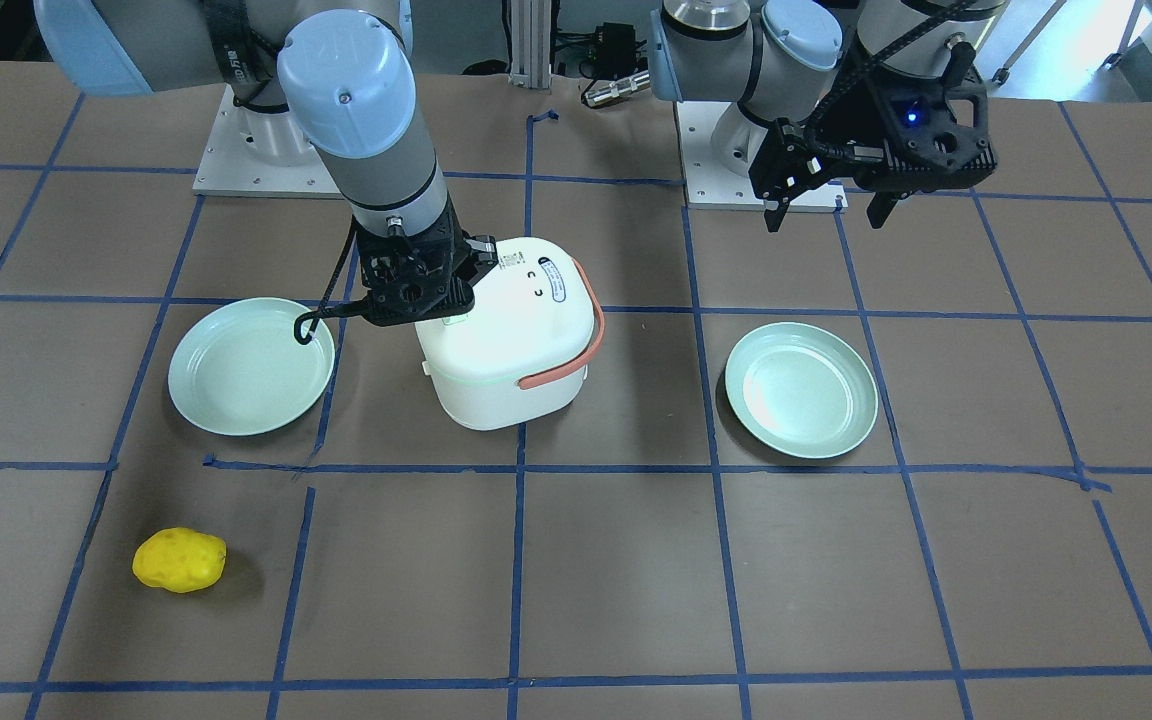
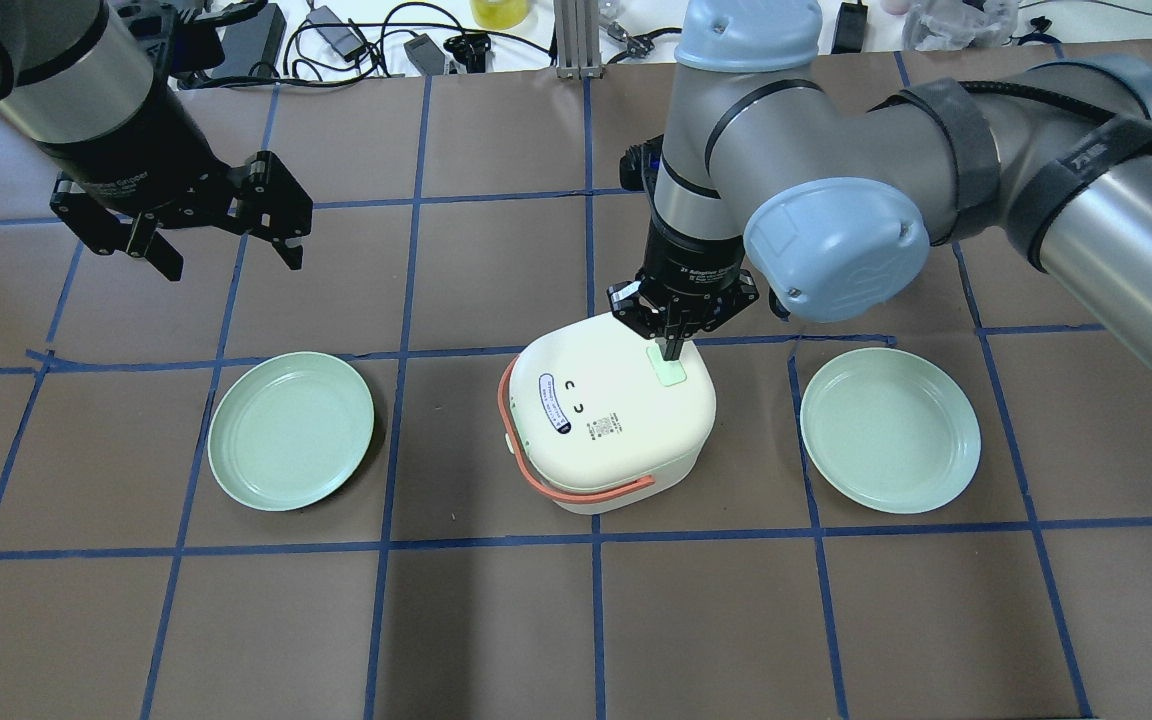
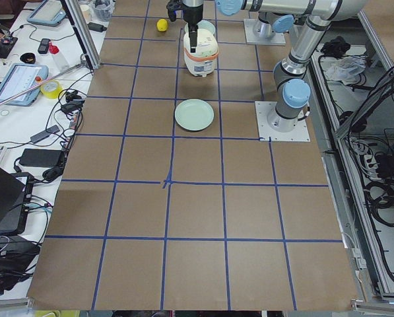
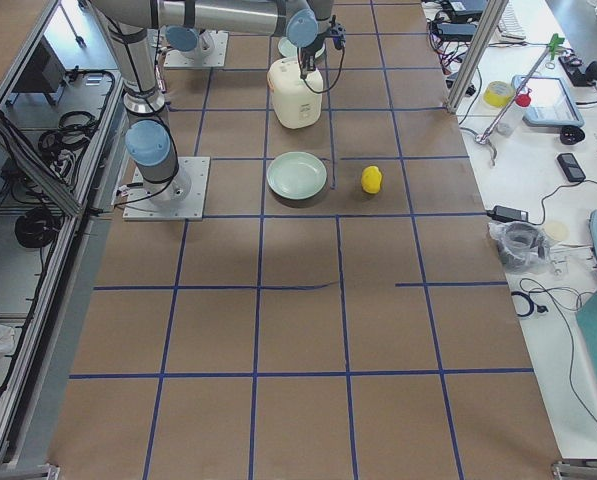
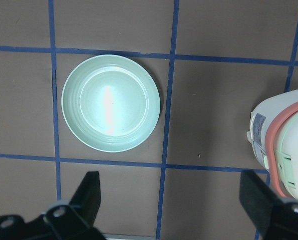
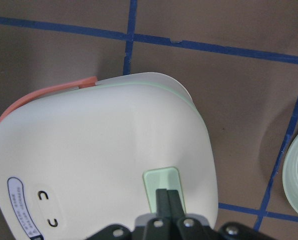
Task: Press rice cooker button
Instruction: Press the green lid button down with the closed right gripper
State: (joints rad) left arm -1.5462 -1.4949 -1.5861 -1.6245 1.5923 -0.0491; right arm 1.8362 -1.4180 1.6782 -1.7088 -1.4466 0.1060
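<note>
Right gripper (image 6: 166, 196), fingers together, touches the green button (image 6: 156, 181) on the white rice cooker (image 2: 606, 420), which sits mid-table between left plate (image 2: 291, 430) and right plate (image 2: 889, 430). Left gripper (image 2: 231, 262) hovers well apart, fingers spread.

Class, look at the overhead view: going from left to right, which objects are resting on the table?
green plate on the left → white rice cooker → green plate on the right

White rice cooker (image 2: 606, 425), green button (image 6: 161, 178), coral handle (image 2: 576, 492); mint plates (image 2: 291, 430)
</note>
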